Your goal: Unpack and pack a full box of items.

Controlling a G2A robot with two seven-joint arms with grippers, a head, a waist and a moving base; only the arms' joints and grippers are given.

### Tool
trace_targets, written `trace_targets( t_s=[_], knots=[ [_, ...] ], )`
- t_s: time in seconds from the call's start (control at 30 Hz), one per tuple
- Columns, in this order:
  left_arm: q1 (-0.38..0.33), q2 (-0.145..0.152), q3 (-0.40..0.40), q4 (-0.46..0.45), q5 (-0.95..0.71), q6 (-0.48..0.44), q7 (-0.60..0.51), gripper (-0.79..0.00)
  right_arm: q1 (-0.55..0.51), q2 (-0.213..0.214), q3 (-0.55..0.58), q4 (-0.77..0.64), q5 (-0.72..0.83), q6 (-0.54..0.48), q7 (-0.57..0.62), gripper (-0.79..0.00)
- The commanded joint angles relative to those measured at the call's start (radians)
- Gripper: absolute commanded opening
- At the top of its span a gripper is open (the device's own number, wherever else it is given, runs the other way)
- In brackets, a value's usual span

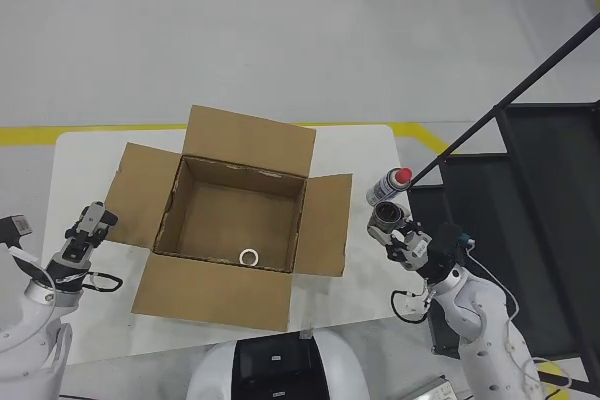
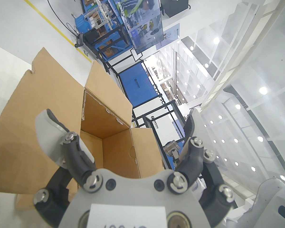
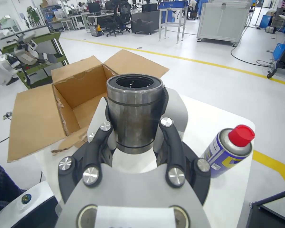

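Fingers [image 3: 180, 115] of right gripper [image 3: 135, 119] closed round upright grey steel hollow cylinder [image 3: 135, 96], just beside red-capped blue spray can [image 3: 228, 150]. Risks: smooth metal slipping; can toppled. Beyond, open brown cardboard box [image 3: 35, 119], white ring [image 1: 248, 257], perhaps tape, inside; left gripper [image 1: 85, 235] spread, empty.

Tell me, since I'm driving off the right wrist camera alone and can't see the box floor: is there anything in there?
Observer: Yes. The top view shows one small white ring lying on the floor of the box, close to the wall nearest the robot.
Operator: Is the other arm holding anything?
Observer: No. The left end effector is open and empty, just outside the box's left flap.
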Motion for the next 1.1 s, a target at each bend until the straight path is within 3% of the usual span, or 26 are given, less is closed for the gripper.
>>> trace_targets(
  t_s=[0.0,0.2,0.5,0.83,1.07],
  knots=[
    [0.0,0.0,0.0,0.0,0.0,0.0,0.0,0.0,0.021,0.002,-0.008,0.081,-0.047,0.019,-0.058,-0.785],
    [0.0,0.0,0.0,0.0,0.0,0.0,0.0,0.0,0.098,0.002,-0.067,0.38,-0.143,0.067,-0.332,-0.785],
    [0.0,0.0,0.0,0.0,0.0,0.0,0.0,0.0,0.279,0.0,-0.197,0.756,-0.298,0.144,-0.581,-0.785],
    [0.0,0.0,0.0,0.0,0.0,0.0,0.0,0.0,0.479,-0.014,-0.305,1.074,-0.354,0.233,-0.704,-0.785],
    [0.0,0.0,0.0,0.0,0.0,0.0,0.0,0.0,0.562,-0.021,-0.339,1.214,-0.352,0.286,-0.714,-0.785]
  ],
)
